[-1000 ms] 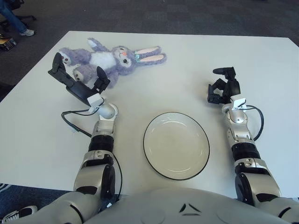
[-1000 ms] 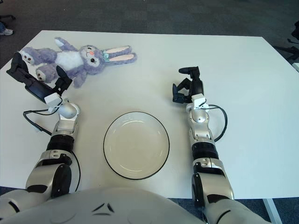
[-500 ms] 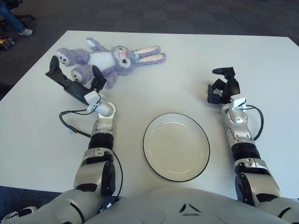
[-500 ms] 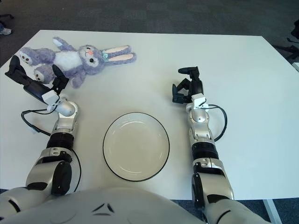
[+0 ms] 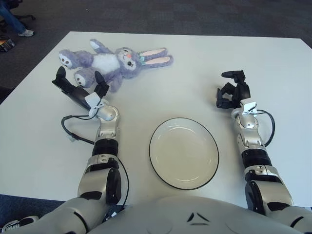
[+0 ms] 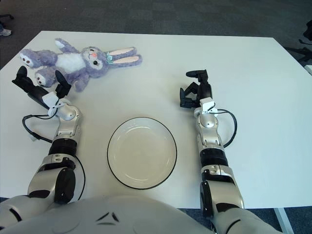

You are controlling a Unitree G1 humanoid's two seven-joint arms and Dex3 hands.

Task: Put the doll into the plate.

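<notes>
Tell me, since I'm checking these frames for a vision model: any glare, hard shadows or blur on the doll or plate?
Left eye view: doll sharp, only a soft shadow under it; plate shows a faint sheen, no blown-out glare. Right eye view: same even light; left hand fingers crisp, no motion blur.

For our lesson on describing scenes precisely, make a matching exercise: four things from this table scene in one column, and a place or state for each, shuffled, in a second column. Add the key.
Things
1. doll
2. plate
3. left hand
4. right hand

Places or states
A. empty, near the table's front edge between the arms
B. fingers spread open, just in front of the doll's feet
C. lying at the far left of the table
D. fingers curled, holding nothing, right of the plate

Pairs: 1-C, 2-A, 3-B, 4-D
</notes>
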